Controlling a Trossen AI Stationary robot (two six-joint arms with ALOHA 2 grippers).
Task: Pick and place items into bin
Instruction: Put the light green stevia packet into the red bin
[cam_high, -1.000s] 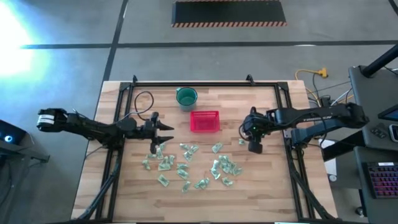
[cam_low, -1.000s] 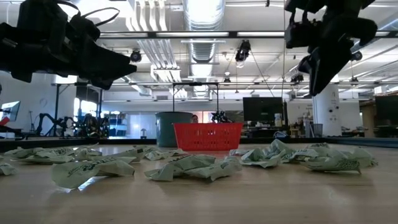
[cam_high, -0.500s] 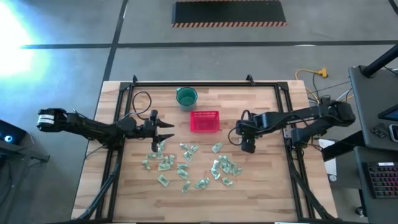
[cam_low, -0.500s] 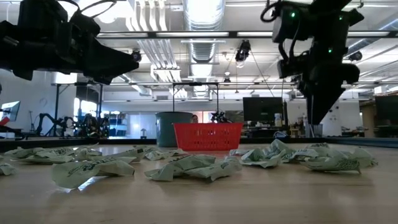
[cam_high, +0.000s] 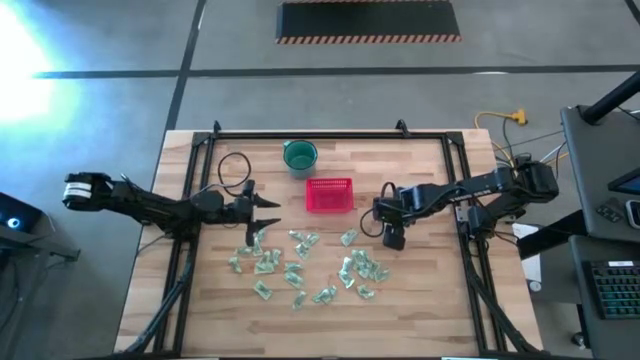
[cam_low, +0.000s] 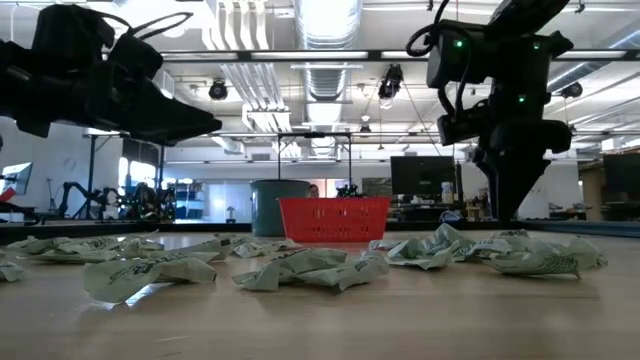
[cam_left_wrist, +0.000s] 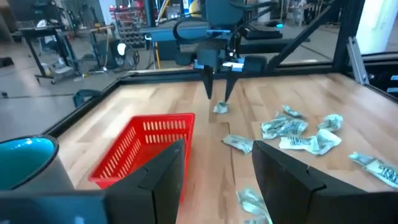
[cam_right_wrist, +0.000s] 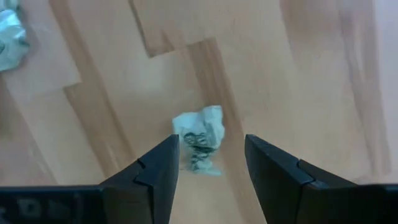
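The left gripper (cam_high: 262, 205) waits over the worktop (cam_high: 420, 310) near its left edge, fingers spread and empty, above the leftmost pieces of the scattered wrapped pieces (cam_high: 300, 262). The red basket (cam_high: 329, 195) stands in the middle of the worktop toward the far edge, with the green cup (cam_high: 299, 155) just beyond it. Right of the basket, the right gripper (cam_right_wrist: 208, 155) points down over a lone wrapped piece (cam_right_wrist: 200, 142) lying apart from the heap, fingers spread to either side of it and not yet touching. To do this step well, it should probably descend straight until the fingertips nearly meet the wood, keep the piece centred, then close gently, since a crinkled wrapper may slip sideways.
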